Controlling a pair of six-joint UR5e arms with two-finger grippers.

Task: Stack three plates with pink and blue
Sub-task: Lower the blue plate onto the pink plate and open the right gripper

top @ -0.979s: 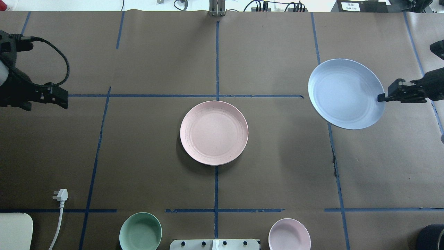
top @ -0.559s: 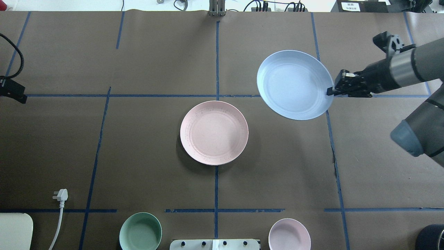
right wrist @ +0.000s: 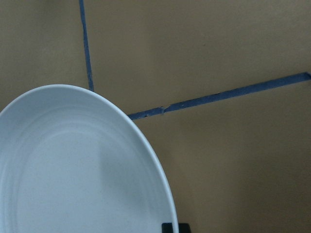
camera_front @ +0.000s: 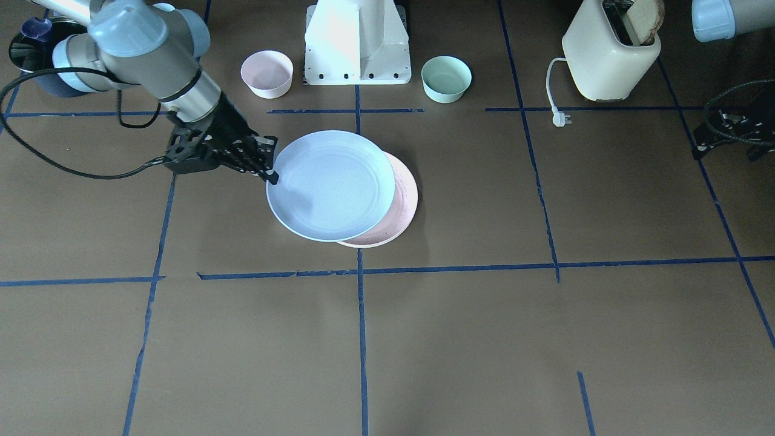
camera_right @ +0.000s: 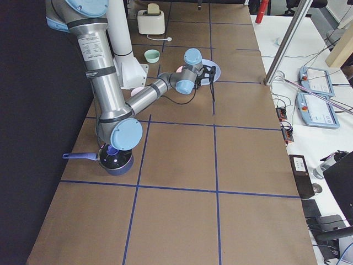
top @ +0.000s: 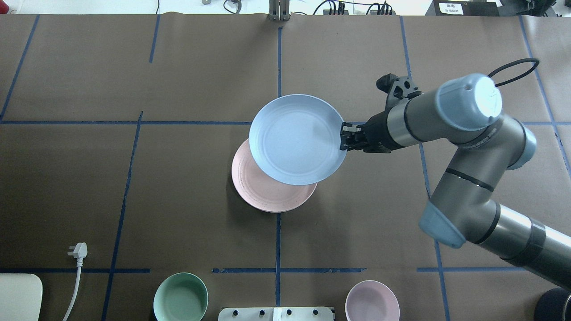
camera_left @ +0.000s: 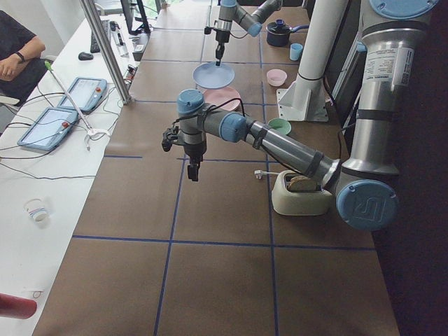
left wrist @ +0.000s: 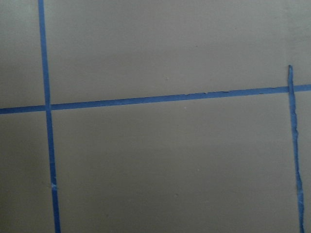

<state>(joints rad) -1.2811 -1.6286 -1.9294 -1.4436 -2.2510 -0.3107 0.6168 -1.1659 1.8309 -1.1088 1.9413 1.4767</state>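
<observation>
My right gripper is shut on the right rim of the pale blue plate and holds it in the air. The blue plate overlaps the far right part of the pale pink plate, which lies flat at the table's middle. The front view shows the same: my right gripper, the blue plate, the pink plate. The right wrist view shows the blue plate. The cream plate is out of view. My left gripper hangs over bare table at the robot's left; it is open.
A small pink bowl and a small mint-green bowl stand by the robot's base. A cream toaster with a white plug is at the near left. A dark pot sits at the near right corner.
My right arm has carried the blue plate leftward from the table's right side to above the pink plate. My left gripper has drawn back out of the overhead view.
</observation>
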